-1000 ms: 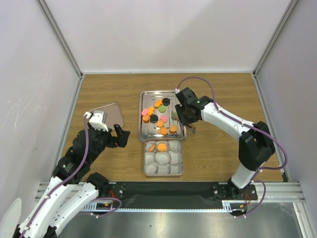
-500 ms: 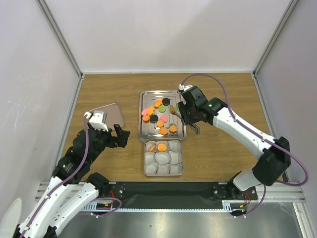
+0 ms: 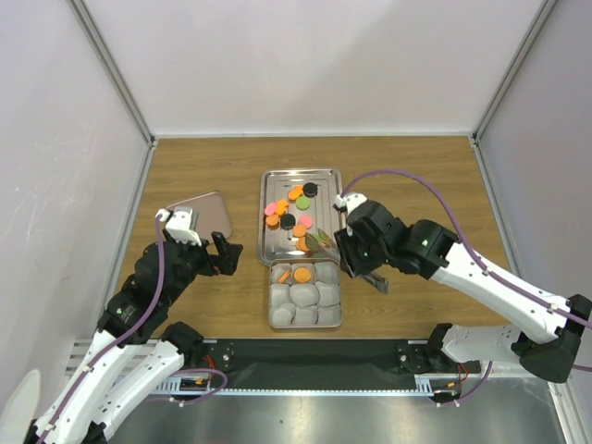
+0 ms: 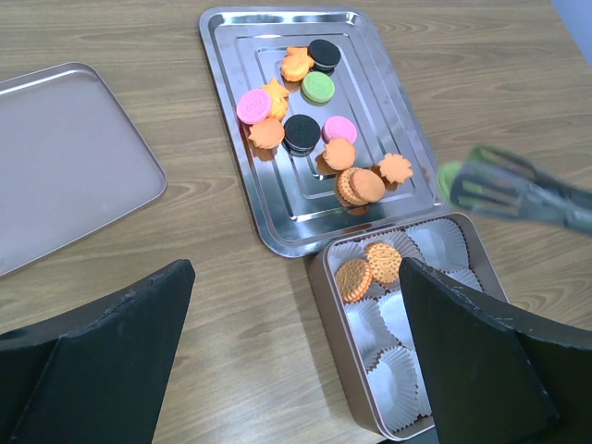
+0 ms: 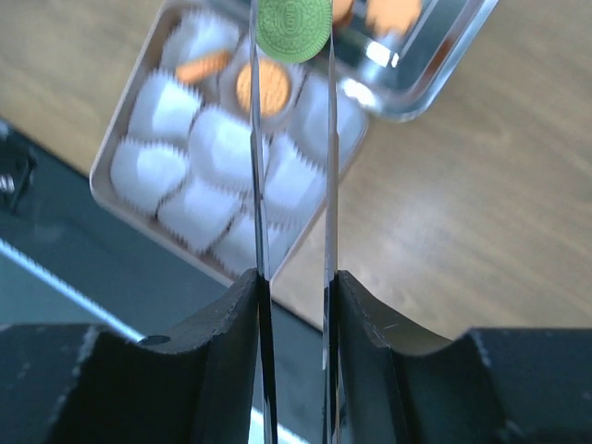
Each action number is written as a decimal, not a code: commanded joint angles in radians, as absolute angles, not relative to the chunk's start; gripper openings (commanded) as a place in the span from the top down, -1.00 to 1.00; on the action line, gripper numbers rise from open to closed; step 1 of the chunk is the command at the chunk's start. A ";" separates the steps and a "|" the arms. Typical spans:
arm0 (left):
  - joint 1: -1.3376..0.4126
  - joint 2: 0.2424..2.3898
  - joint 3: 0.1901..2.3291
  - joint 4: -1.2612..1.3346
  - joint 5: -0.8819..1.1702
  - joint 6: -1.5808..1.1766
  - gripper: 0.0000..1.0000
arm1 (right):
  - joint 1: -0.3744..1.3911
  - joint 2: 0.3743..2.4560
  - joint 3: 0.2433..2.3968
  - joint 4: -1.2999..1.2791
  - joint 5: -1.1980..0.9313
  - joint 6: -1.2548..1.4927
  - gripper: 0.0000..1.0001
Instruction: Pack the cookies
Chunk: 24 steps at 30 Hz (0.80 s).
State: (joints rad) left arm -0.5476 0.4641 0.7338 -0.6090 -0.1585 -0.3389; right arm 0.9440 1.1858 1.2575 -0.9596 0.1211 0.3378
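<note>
Cookies in orange, black, green and pink lie on the steel tray. Two orange cookies sit in the far cups of the tin box lined with pale paper cups. My right gripper is shut on metal tongs, and the tongs pinch a green cookie above the box's far right corner, by the tray's near edge. The tongs and green cookie also show blurred in the left wrist view. My left gripper is open and empty, left of the box.
The box's lid lies flat on the wooden table, left of the tray. White walls close in the table on three sides. The black rail with the arm bases runs along the near edge.
My right arm has swung from over the tray's right side toward the near edge, carrying the tongs and green cookie to above the box. The left arm has not moved.
</note>
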 commanded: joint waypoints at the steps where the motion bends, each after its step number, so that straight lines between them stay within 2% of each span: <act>1: -0.555 0.457 0.735 -0.586 -0.172 -0.342 -1.00 | 1.005 1.138 1.241 -1.046 0.176 0.413 0.24; 24: -0.555 0.466 0.735 -0.586 -0.173 -0.342 -0.99 | 1.048 1.143 1.135 -1.034 0.187 0.417 0.16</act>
State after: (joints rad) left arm -0.5476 0.4637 0.7338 -0.6090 -0.1589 -0.3393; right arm 1.0412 1.1526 1.1378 -1.0641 0.1764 0.4168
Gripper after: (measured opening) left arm 0.996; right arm 0.425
